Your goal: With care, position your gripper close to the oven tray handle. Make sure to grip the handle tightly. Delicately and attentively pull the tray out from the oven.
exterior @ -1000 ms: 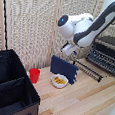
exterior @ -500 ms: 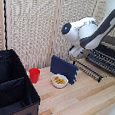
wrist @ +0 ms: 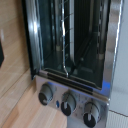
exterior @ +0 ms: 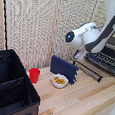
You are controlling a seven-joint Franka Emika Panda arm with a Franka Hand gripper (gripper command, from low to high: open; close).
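The black-and-silver oven (exterior: 107, 59) stands at the exterior view's right. A dark barred part sticks out low from its front, and a thin dark bar (exterior: 86, 71) forms its long front edge. My white arm reaches down in front of the oven. My gripper (exterior: 79, 55) hangs just above that bar, apart from it, and its fingers are too small to read. The wrist view shows the oven (wrist: 75, 85) close up, with the thin rods of the tray (wrist: 65, 45) inside and three knobs (wrist: 68, 102) along the silver panel. My fingers do not show there.
An upright dark-blue panel (exterior: 63, 69) stands beside the oven, with a small bowl of yellow food (exterior: 59, 81) and a red cup (exterior: 34, 75) near it. A large black fabric bin (exterior: 10, 89) fills the exterior view's lower left. A slatted screen stands behind.
My arm has come down and moved a little toward the exterior view's right, closer to the oven front. Nothing else has moved.
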